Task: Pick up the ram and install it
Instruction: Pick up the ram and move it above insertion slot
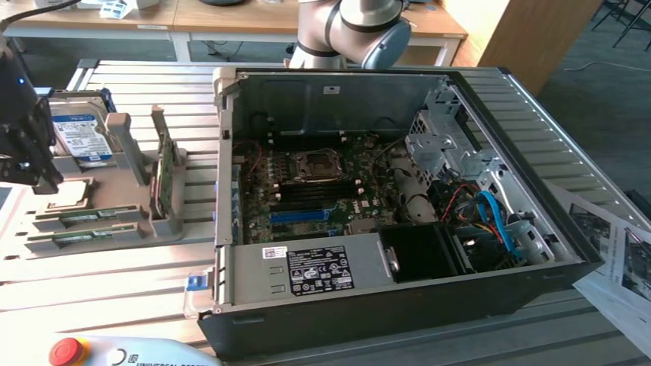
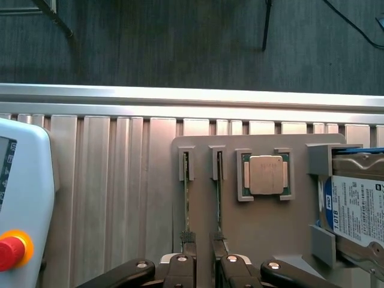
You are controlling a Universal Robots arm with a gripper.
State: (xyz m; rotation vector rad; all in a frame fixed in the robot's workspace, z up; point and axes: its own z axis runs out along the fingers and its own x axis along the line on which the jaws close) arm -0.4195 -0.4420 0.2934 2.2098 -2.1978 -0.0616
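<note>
I see the ram (image 2: 186,198) standing on edge in the grey holder (image 2: 264,228), beside a second stick (image 2: 219,198), just below my gripper (image 2: 203,241). Both sticks run lengthwise away from the fingertips, across the line the jaws close along. The gripper is partly open and grips nothing. Each fingertip seems to hover over one stick's near end.

A robotics lab: an opened computer case (image 1: 407,324) on a slatted aluminium bench (image 1: 102,286), desks (image 1: 254,19) behind.
</note>
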